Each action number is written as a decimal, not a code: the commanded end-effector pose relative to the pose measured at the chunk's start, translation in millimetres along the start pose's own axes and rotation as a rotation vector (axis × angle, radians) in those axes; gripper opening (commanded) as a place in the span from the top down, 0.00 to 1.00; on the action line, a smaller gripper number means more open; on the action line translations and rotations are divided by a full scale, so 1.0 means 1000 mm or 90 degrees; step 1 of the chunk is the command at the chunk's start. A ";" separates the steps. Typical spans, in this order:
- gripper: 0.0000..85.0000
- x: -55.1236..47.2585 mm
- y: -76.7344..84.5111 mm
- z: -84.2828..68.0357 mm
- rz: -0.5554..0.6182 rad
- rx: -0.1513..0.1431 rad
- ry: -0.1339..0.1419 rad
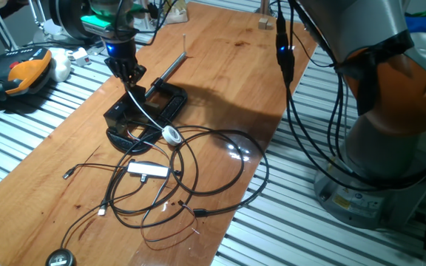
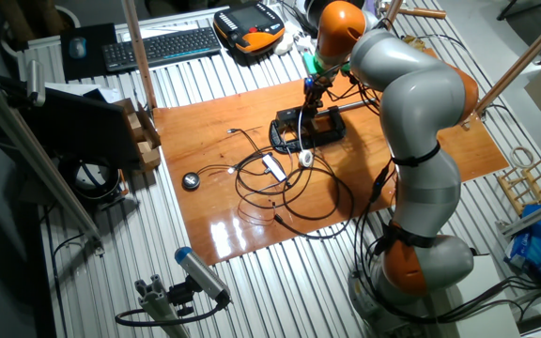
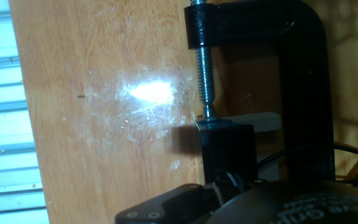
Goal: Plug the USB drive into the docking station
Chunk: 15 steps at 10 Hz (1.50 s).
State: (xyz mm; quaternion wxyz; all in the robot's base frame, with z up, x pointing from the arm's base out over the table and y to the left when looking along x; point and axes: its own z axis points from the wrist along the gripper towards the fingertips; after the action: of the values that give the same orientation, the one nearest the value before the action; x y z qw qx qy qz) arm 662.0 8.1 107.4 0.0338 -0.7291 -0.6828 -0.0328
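The gripper (image 1: 128, 74) hangs just above the docking station (image 1: 133, 112), near the bench's (image 1: 220, 66) far-left edge beside a clamp (image 1: 165, 96). The jaws are nearly closed on a held object. Embossed lettering in the hand view is unreadable.

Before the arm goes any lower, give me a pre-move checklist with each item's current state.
1. Claw above the docking station: ok, it hangs just over its rear.
2. USB drive in the claw: cannot tell, no view shows it clearly.
3. Docking station held by the black clamp: ok, the screw presses down on a black block.
4. Port location: cannot tell, none is visible.
5. Loose cables clear of the path: ok for most; the white cable crosses the station.
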 end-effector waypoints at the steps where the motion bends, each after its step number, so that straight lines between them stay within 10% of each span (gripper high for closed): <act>1: 1.00 0.000 0.002 -0.003 0.001 -0.007 -0.003; 4: 0.40 0.001 0.002 -0.004 0.008 -0.014 -0.007; 6: 0.40 0.001 0.002 -0.005 0.009 -0.020 -0.014; 7: 0.20 0.000 0.002 -0.008 0.005 -0.021 -0.018; 12: 0.40 -0.006 0.001 -0.042 -0.051 -0.046 -0.052; 15: 1.00 -0.002 0.001 -0.056 -0.080 -0.054 -0.056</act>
State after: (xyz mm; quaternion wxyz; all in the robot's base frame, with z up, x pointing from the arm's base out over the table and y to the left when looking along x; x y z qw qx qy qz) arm 663.0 0.5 162.4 -0.0293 -0.6864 -0.7259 -0.0318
